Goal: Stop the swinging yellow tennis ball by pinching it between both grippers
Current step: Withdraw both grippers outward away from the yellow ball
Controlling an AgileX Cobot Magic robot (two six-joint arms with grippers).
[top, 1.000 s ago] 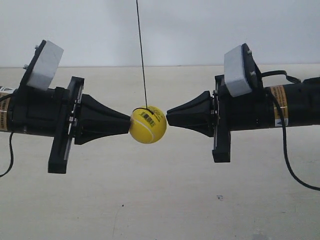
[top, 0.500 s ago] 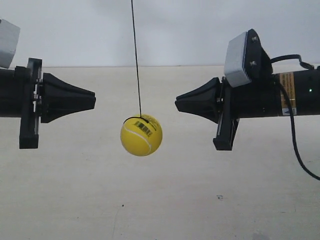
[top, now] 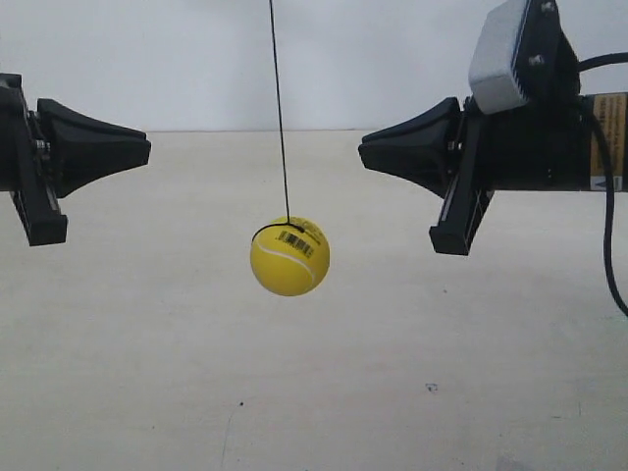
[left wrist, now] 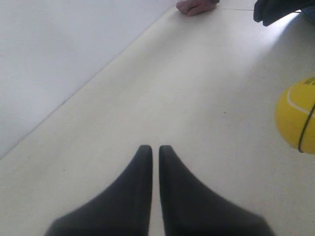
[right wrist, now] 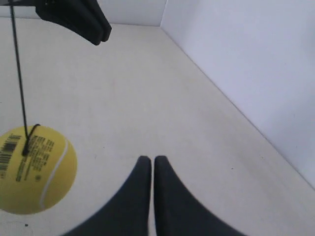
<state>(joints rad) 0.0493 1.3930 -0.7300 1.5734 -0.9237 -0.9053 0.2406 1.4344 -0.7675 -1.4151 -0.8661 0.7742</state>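
The left claw (left wrist: 153,147) is closed on nothing, its halves pressed into one cone, and the right claw (right wrist: 149,158) is the same. Both tips sit higher than the yellow tennis ball (top: 289,256) and well apart from it, one on each side. The ball hangs on its string (top: 280,108) above the table (top: 147,373). A clean pinch probably needs both tips lowered to the ball's middle height. They should then close in along one line through its centre and arrive together, so neither knocks it aside.
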